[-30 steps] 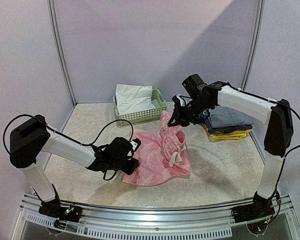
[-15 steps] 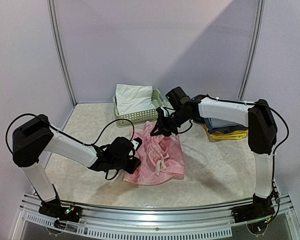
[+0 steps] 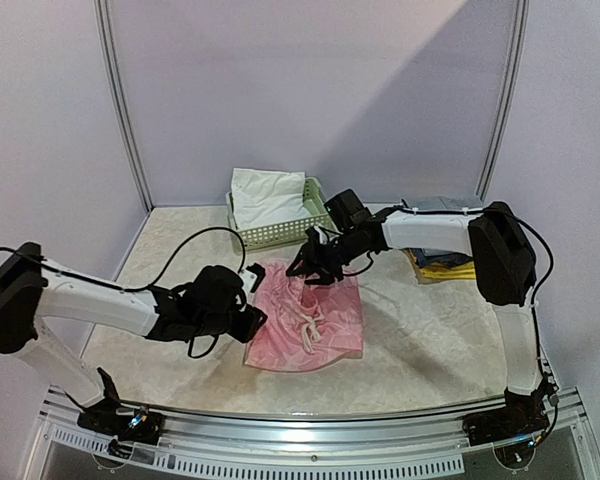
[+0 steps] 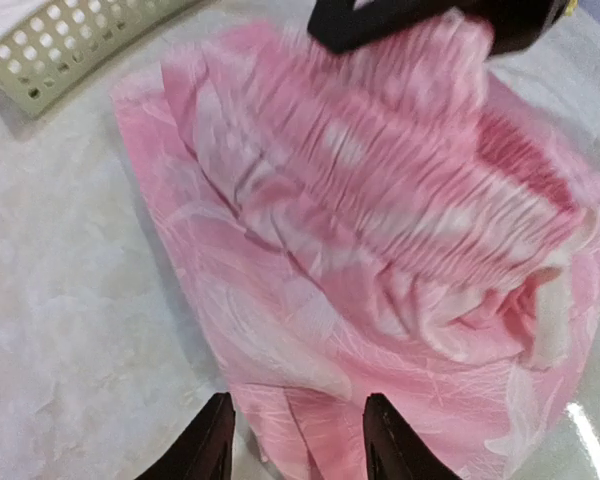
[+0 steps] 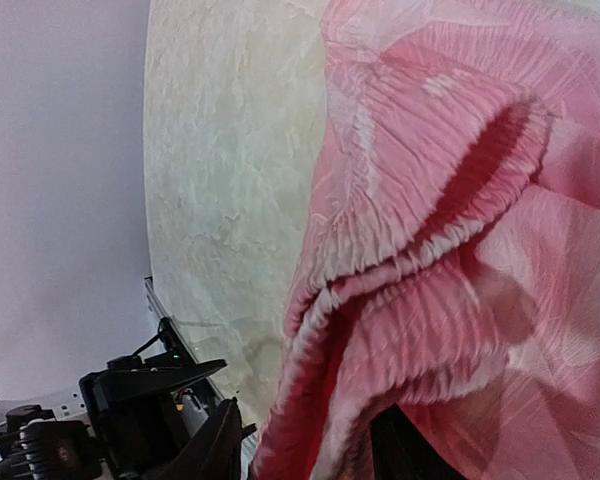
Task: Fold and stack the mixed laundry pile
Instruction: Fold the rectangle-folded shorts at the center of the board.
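**Fingers (image 4: 212,448) parted on both arms at pink drawstring garment (image 3: 310,318)**

Marbled worktop (image 3: 430,340) carries the pink drawstring garment, crumpled near its middle, gathered waistband bunched toward the far side. Just behind it, a pale green lattice basket (image 3: 280,233) holds a white piece (image 3: 265,195). Folded dark blue and yellow clothes (image 3: 448,268) sit at the right. Left arm's fingers (image 4: 385,445) stand apart over the garment's near-left edge, clamping nothing. Right arm's fingers (image 5: 218,445) are spread either side of a waistband fold at the far edge.
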Controlling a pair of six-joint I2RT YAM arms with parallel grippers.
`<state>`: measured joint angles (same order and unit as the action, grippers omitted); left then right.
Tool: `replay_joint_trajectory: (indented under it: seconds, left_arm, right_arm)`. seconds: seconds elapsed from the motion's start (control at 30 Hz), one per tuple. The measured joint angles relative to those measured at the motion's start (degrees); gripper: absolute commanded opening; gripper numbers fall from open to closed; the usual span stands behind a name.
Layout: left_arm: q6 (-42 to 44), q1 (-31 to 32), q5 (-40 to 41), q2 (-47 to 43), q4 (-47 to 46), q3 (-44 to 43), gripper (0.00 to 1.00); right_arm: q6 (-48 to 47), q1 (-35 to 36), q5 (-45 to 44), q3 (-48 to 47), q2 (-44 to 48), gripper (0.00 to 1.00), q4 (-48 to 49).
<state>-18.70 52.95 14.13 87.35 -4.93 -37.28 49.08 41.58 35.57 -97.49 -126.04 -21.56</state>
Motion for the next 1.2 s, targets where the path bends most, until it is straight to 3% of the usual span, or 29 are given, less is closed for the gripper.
replay_joint_trajectory:
  seconds: [0.1, 0.27, 0.33, 0.83, 1.07, 1.2]
  left_arm:
    - [0.04, 0.0, 1.88, -7.08, 3.19, 0.31, 0.47]
    - [0.0, 0.0, 4.63, -14.84, 7.37, 0.39, 0.49]
    - [0.0, -0.02, 5.27, -16.65, 8.63, 0.42, 0.5]
    - [0.15, -0.04, 8.02, -21.03, 13.49, -0.7, 0.5]
    - [0.98, -0.04, 6.58, -18.29, 13.99, -4.74, 0.49]
    - [1.9, -0.04, 4.15, -12.31, 13.88, -10.1, 0.48]
  right_arm:
    - [0.2, 0.0, 1.18, 0.09, -0.52, 0.72, 1.22]
    - [0.17, 0.04, 3.17, 0.07, -0.83, 0.83, 2.78]
    - [-0.37, 0.07, 4.13, -0.24, -0.83, 0.93, 2.82]
    - [3.3, 4.39, 17.44, -3.56, -2.25, 0.98, 15.69]
    - [-8.63, 4.83, 7.65, -4.37, -0.63, 0.99, 0.37]
    - [-15.28, 4.13, -1.29, 1.51, 7.45, 0.99, -5.62]
